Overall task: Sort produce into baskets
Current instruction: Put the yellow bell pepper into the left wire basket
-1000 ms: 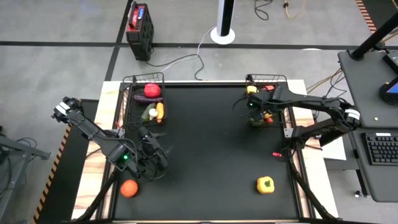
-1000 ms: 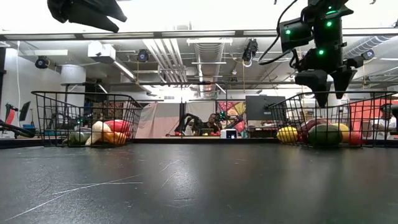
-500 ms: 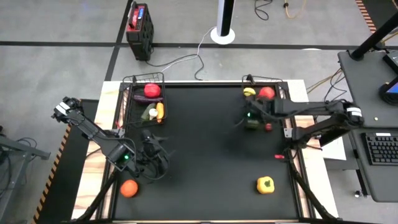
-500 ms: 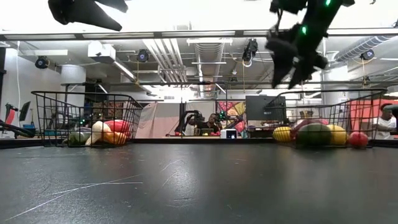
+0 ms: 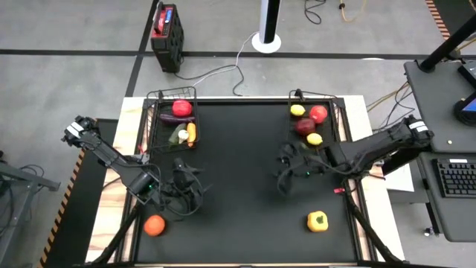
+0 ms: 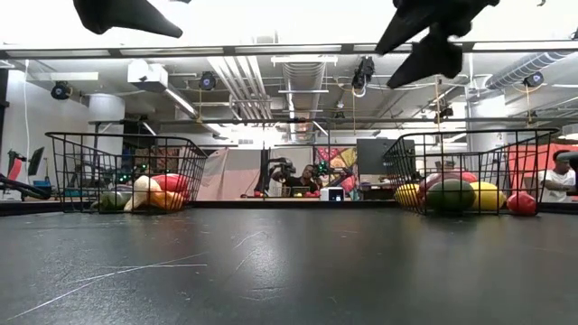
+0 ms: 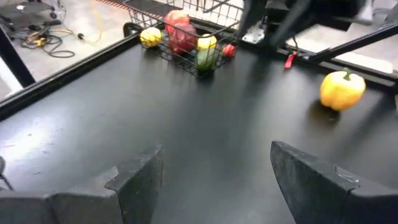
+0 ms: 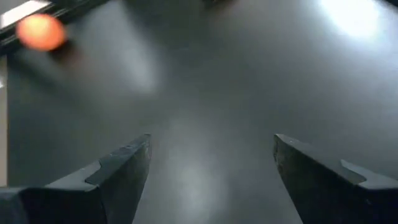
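Observation:
Two black wire baskets stand at the far edge of the dark mat: the left one holds a red tomato, an eggplant and other produce, the right one lemons and red pieces. An orange tomato lies near the front left corner and also shows in the right wrist view. A yellow pepper lies at the front right. My left gripper hovers open above the mat's left half, with nothing between its fingers. My right gripper hovers open right of the middle, also with nothing between its fingers.
A red-and-black box and a white pole base stand on the floor beyond the table. A desk with a keyboard is to the right. A small red clip sits at the mat's right edge. The mat's middle is bare.
My right gripper has swung away from above the right basket toward the table's near edge and middle, rising and tipping up from pointing steeply down. It stays open. The produce in the right basket now shows uncovered.

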